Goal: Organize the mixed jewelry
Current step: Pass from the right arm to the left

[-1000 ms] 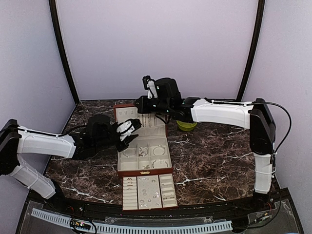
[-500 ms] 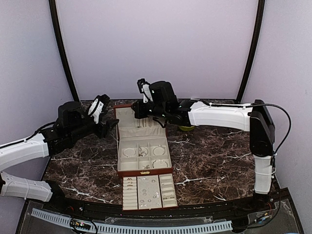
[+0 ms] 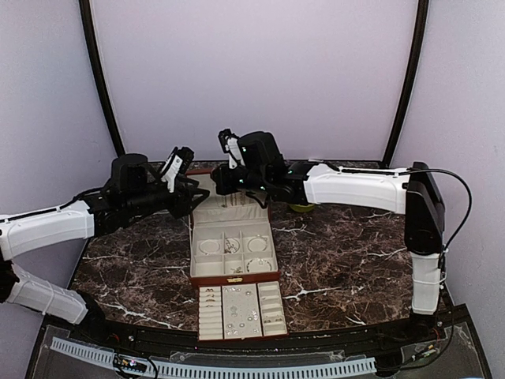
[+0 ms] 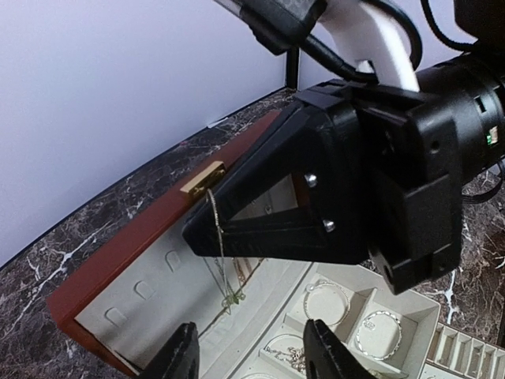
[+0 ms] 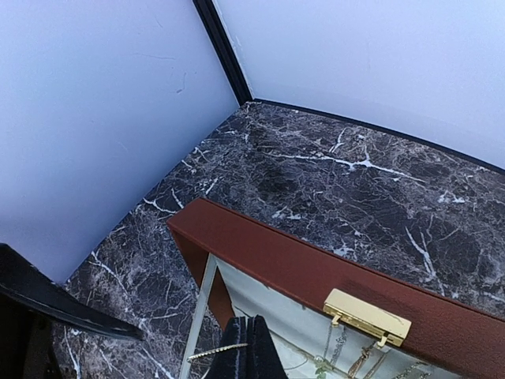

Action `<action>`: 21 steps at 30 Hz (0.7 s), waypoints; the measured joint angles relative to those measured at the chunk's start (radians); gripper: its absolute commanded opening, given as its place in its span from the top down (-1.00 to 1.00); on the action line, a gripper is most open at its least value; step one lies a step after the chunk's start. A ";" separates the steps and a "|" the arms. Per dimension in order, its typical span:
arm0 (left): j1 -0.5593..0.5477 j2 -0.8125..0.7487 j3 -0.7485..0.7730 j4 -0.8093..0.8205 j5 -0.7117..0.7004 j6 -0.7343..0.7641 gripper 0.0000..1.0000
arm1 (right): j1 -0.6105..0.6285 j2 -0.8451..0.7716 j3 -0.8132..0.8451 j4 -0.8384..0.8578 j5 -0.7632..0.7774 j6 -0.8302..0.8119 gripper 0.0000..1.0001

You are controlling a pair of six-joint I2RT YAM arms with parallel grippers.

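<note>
A dark marble table (image 3: 339, 253) is carrying everything. The right arm (image 3: 355, 188) is reaching across it from the right and the left arm (image 3: 47, 229) from the left, and the two are meeting over the far end of a reddish-brown box (image 3: 233, 278). The box is standing open with its lid (image 4: 118, 260) upright, and a drawer (image 3: 271, 304) is lying pulled out in front of it. A green bowl (image 3: 302, 204) is sitting behind the right arm.

The right gripper (image 4: 193, 233) is hovering just in front of the lid's cream lining, below the gold clasp (image 5: 367, 316). Its fingers are pressed together, pinching a thin chain (image 4: 215, 237) that is hanging straight down from the tips, with a small green pendant (image 4: 230, 298) at its end. Whether the chain is also catching on the lid is hard to tell.

The left gripper (image 4: 252, 355) is pointing at that chain from just beside it, with its fingers standing apart and gripping nothing.

Several necklaces are hanging inside the lid, and the rest of the jewelry (image 3: 229, 246) is lying in the box compartments and the drawer, below both grippers.
</note>
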 measured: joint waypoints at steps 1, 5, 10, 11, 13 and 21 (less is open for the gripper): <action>0.000 0.022 0.005 0.010 0.007 -0.002 0.13 | 0.000 -0.002 0.000 -0.001 0.000 0.000 1.00; 0.000 0.106 0.021 0.045 0.026 -0.008 0.24 | 0.000 -0.011 0.000 -0.002 0.000 0.003 1.00; 0.000 0.189 0.053 0.093 0.029 -0.013 0.33 | 0.000 -0.020 0.000 -0.002 0.000 0.009 1.00; 0.000 0.200 0.056 0.108 0.029 -0.015 0.36 | 0.000 -0.022 0.000 -0.002 0.000 0.011 1.00; 0.000 0.208 0.057 0.122 0.027 -0.018 0.43 | 0.000 -0.025 0.000 -0.003 0.000 0.013 1.00; 0.000 0.224 0.057 0.177 0.014 -0.020 0.57 | 0.000 -0.028 -0.001 -0.002 -0.001 0.016 1.00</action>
